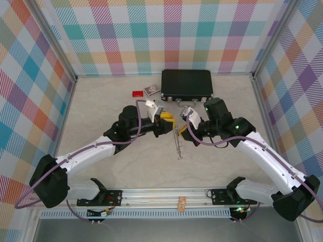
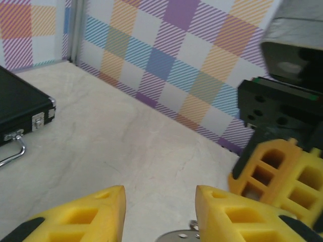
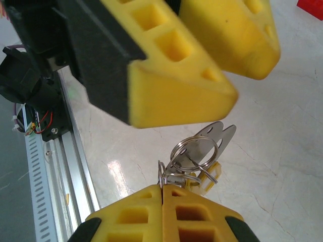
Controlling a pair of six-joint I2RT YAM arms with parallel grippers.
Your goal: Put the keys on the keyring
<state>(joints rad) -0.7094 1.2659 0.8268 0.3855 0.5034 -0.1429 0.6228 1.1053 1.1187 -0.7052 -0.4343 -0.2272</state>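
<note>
Keyring (image 3: 194,151): a bundle of thin grey wire loops, at the middle of the desk (image 1: 101,116) between the two arms. One wire of the bundle is pinched at the tips of the right end effector (image 3: 162,194), whose yellow fingers are pressed together on it.

Silver key (image 3: 219,133): a flat metal blade with a notched tip, threaded through the loops and pointing away from the right fingers. A pale yellow piece (image 3: 207,182) sits just under the loops. It is too hidden to tell whether it is the second key.

In the top view the bundle reads as a thin grey line running from between the end effectors toward the near edge. I cannot tell whether its lower end rests on the desk.

Left end effector (image 1: 169,121): fingers (image 2: 103,212) apart with bare desk showing through the gap and nothing clamped. It faces the right one tip to tip, just above the silver key and close to it, but contact cannot be judged.

Black case (image 1: 186,84): closed, against the far wall, with a silver handle (image 2: 10,154) and a latch (image 2: 38,121) on its near side. No legible brand.

Red block (image 1: 137,94) and small printed card (image 1: 152,90): left of the case and apart from each other. The card's print is too small to read.

Tan tag (image 1: 181,203): on the aluminium rail (image 1: 151,194) between the arm bases. Its markings are unreadable.
</note>
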